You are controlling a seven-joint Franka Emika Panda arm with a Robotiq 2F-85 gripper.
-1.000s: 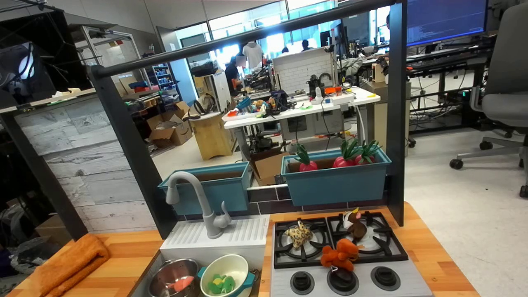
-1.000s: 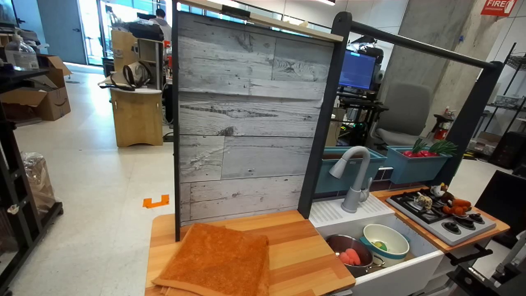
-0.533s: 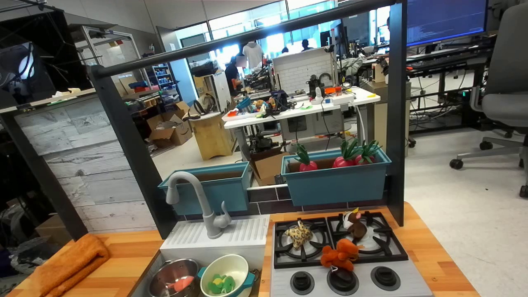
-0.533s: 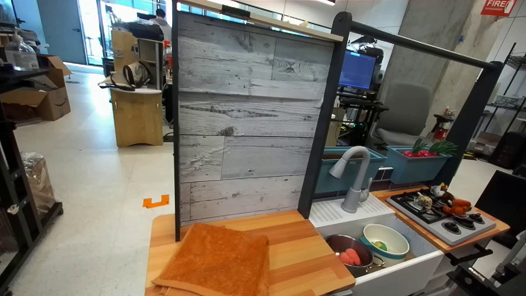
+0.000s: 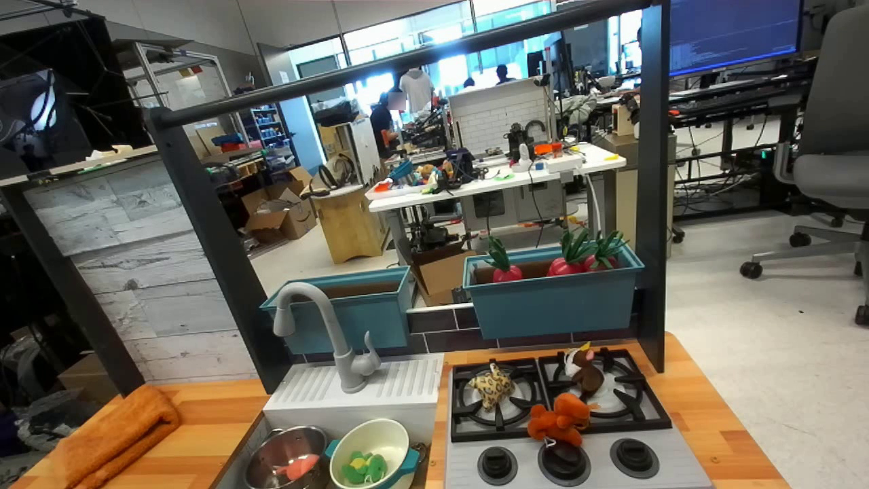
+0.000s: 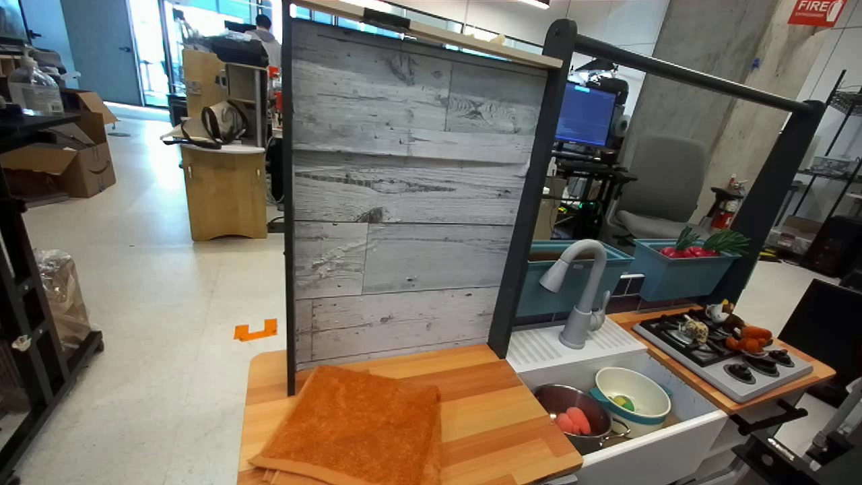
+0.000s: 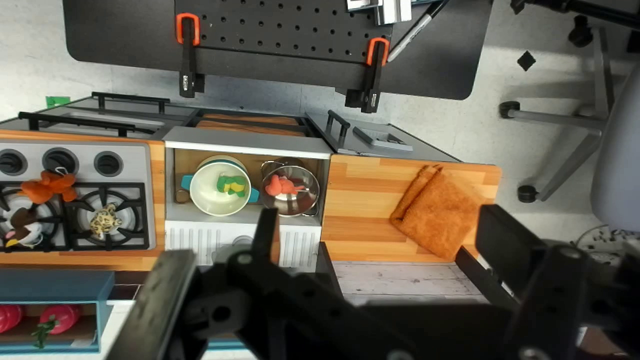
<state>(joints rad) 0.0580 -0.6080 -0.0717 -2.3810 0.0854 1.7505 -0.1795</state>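
Observation:
My gripper (image 7: 378,220) is open and empty in the wrist view, its two black fingers (image 7: 264,232) wide apart, high above the play kitchen. Below the gap lie the wooden counter (image 7: 357,200) and a folded orange towel (image 7: 442,212). The towel also shows in both exterior views (image 5: 115,435) (image 6: 363,428). The sink holds a steel pot (image 7: 305,200) with a coral-red toy (image 7: 282,186) in it, and beside it a cream pot (image 7: 205,195) with teal handles and a green-yellow toy (image 7: 231,185) inside. The gripper does not show in the exterior views.
Three plush toys, a spotted one (image 5: 491,386), a brown-white one (image 5: 585,372) and an orange one (image 5: 562,421), lie on the stove (image 5: 679,468). A grey faucet (image 5: 333,326), blue planters (image 5: 557,305) and dark frame posts (image 5: 652,204) rise behind. A black table (image 7: 125,35) stands in front.

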